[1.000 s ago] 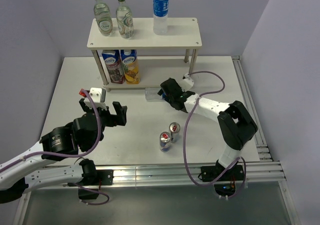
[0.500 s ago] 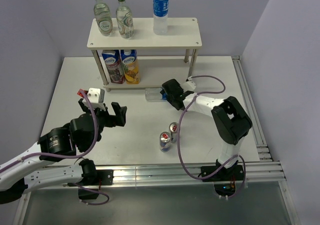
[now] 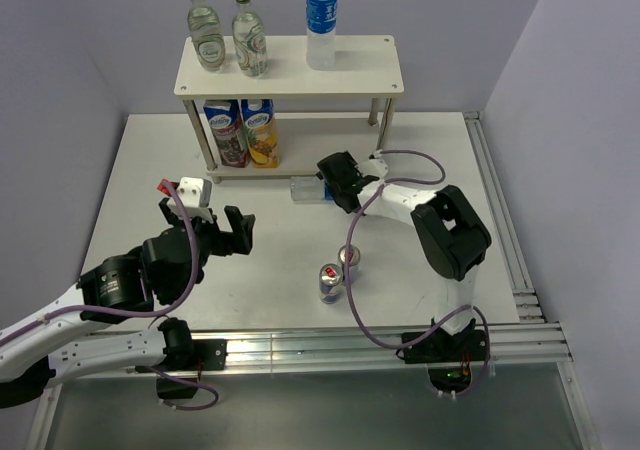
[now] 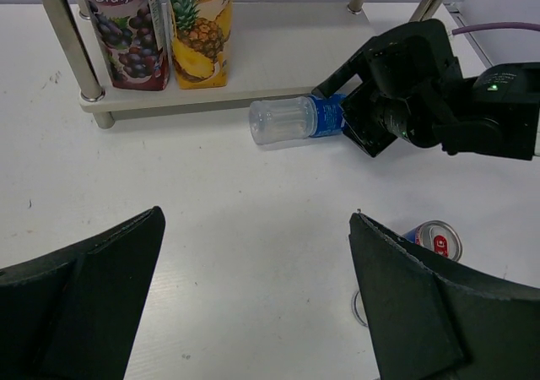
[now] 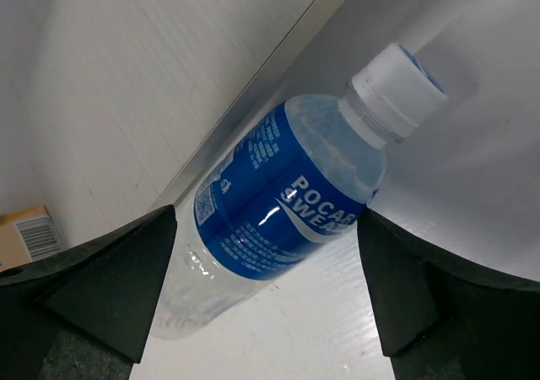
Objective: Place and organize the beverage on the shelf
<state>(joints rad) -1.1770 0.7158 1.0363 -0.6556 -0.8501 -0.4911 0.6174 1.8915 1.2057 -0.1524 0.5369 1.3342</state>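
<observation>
While right arm point(image 3: 410, 202) reaches low toward shelf point(image 3: 290, 65), right end effector point(image 3: 330, 178) stays unclenched, spread wide, straddling cap end of blue-labelled bottle point(image 5: 270, 198). Bottle lies on tabletop point(image 3: 280, 230) just before shelf's lower board. Left arm point(image 3: 120, 280) bent, raised; left end effector point(image 4: 255, 215) released, well in front of shelf. Bottle base blurred in right wrist view.
</observation>
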